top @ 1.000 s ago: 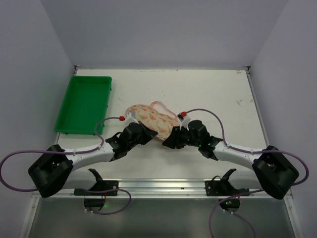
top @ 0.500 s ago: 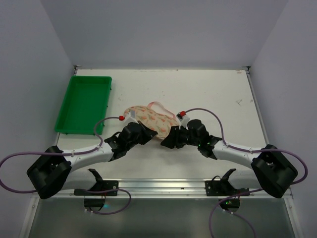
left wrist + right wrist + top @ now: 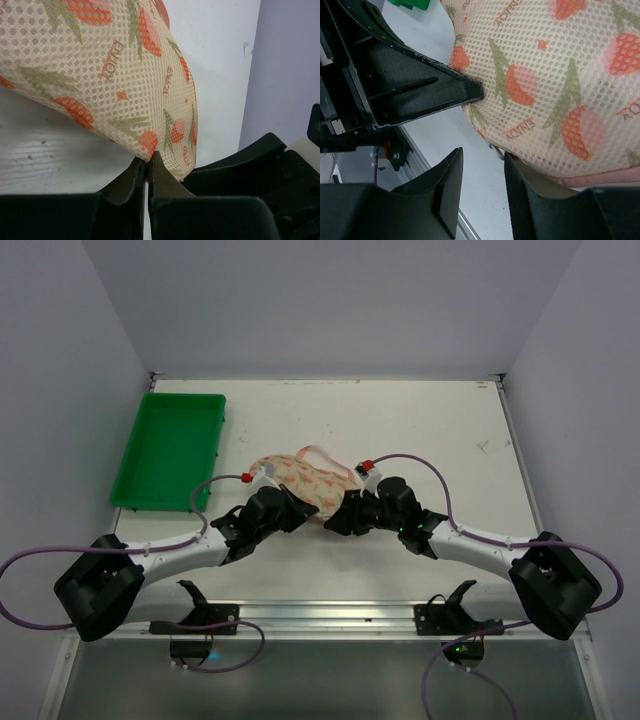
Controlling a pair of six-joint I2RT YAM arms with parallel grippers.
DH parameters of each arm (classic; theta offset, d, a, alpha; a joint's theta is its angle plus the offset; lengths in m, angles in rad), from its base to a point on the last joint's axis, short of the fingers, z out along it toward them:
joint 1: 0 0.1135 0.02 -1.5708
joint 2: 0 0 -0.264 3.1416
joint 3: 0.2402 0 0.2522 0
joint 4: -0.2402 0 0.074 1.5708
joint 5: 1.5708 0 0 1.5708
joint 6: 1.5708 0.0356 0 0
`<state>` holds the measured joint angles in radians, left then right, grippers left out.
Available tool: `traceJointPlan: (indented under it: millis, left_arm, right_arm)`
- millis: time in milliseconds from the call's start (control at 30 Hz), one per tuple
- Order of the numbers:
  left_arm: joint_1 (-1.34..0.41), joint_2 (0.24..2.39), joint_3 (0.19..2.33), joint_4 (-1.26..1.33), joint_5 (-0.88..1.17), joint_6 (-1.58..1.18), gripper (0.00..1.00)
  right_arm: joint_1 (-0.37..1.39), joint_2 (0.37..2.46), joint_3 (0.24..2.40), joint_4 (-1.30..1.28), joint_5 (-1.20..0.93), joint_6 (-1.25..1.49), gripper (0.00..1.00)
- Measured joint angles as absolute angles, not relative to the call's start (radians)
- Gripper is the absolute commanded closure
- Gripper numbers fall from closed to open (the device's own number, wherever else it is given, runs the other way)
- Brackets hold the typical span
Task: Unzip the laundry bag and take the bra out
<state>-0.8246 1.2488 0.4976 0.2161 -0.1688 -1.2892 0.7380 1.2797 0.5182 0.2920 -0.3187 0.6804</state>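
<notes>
Top external view: white table, pale walls. The left gripper pinches the edge of the cream mesh laundry bag, printed red and green. The right gripper stands parted just beside it.

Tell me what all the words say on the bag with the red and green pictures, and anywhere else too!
"ENJOY": a small orange word printed again and again over the laundry bag, sideways or upside down in both wrist views; this is my best reading.
Top view: the bag's print is too small to read.
Green tray: no words show on it.
</notes>
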Motion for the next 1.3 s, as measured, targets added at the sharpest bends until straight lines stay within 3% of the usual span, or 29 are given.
traceJointPlan:
  millis: [267, 467, 1300]
  left_arm:
    - [-0.821, 1.249, 0.497, 0.215, -0.162, -1.278, 1.0]
    - [-0.82, 1.249, 0.498, 0.213, -0.159, -1.259, 1.0]
    - [-0.706, 1.264, 0.559, 0.158, -0.033, -1.021, 0.99]
  right_arm:
    - [0.739, 1.28, 0.52, 0.281, -0.294, 0.666, 0.79]
    - [0.739, 1.279, 0.52, 0.272, -0.279, 0.657, 1.0]
    - [0.741, 1.195, 0.52, 0.176, -0.255, 0.604, 1.0]
